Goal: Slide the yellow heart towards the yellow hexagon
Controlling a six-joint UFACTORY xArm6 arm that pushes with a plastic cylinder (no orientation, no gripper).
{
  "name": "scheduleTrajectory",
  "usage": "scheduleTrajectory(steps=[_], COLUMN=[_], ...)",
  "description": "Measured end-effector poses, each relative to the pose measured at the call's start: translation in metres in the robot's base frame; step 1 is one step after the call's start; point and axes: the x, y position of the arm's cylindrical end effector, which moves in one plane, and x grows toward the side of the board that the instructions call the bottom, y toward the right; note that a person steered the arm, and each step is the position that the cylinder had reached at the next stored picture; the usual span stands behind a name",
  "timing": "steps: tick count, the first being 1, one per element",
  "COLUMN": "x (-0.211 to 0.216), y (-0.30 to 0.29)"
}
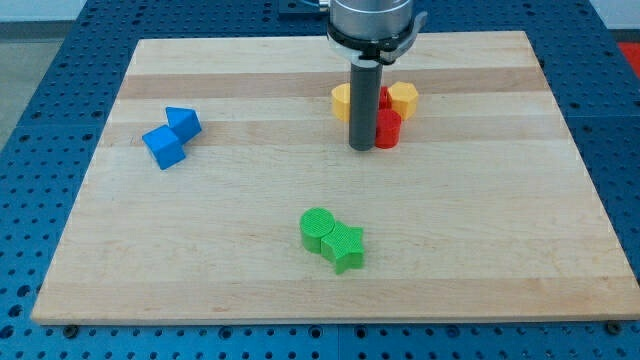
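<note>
Standing in the upper centre of the frame, my tip [362, 147] touches a red block [388, 128], between the yellow heart [342, 101] and yellow hexagon [403, 98], holding nothing.

yellow heart [341, 101] – rod's left (partly hidden) | yellow hexagon [404, 98] – right

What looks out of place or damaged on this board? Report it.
Nothing stands out. The board is unmarked, and the blocks sit flat in tidy clusters: two blue blocks, a green pair, and yellow and red blocks crowded around my tip.
</note>
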Motion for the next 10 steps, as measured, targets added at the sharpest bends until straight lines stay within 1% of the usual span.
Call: scheduleTrajectory(steps=[1, 4, 7, 8, 9, 10], x=[0.013, 0.013, 0.004, 0.01, 0.028, 0.029], y=[0.002, 0.031, 0.031, 0.029, 0.013, 0.009])
